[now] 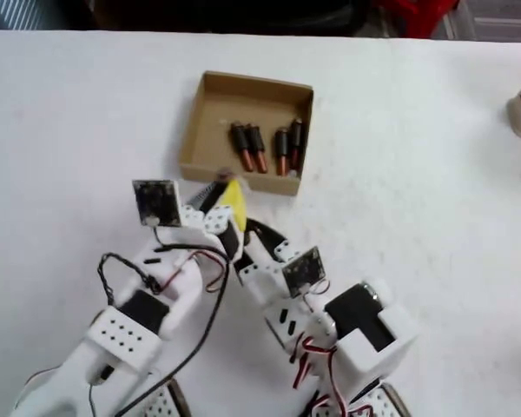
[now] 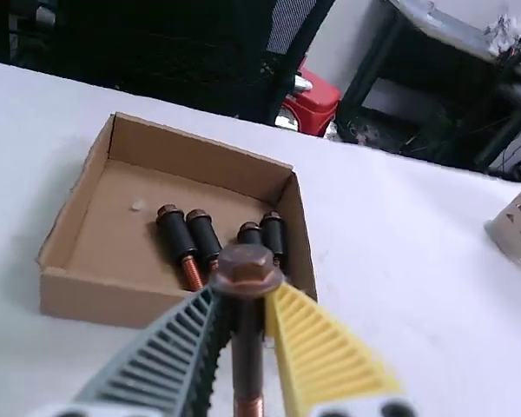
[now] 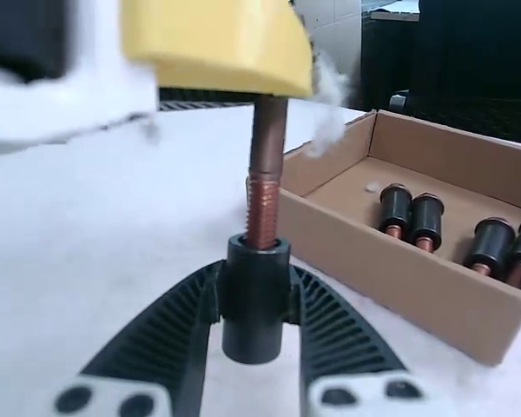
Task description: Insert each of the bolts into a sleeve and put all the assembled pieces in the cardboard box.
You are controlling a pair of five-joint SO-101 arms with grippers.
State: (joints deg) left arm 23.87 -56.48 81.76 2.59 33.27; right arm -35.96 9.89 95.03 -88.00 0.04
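Bolt (image 2: 248, 334), coppery with a hex head and threaded tip, is clenched between the left gripper's (image 2: 243, 294) ribbed grey and yellow fingers. Its tip enters the smooth black cylindrical sleeve (image 3: 254, 304) grasped by the right gripper (image 3: 255, 280). At 12 o'clock from them sits the square cardboard box (image 1: 215, 117), with four assembled pieces (image 1: 250, 148) toward its 4 o'clock corner.
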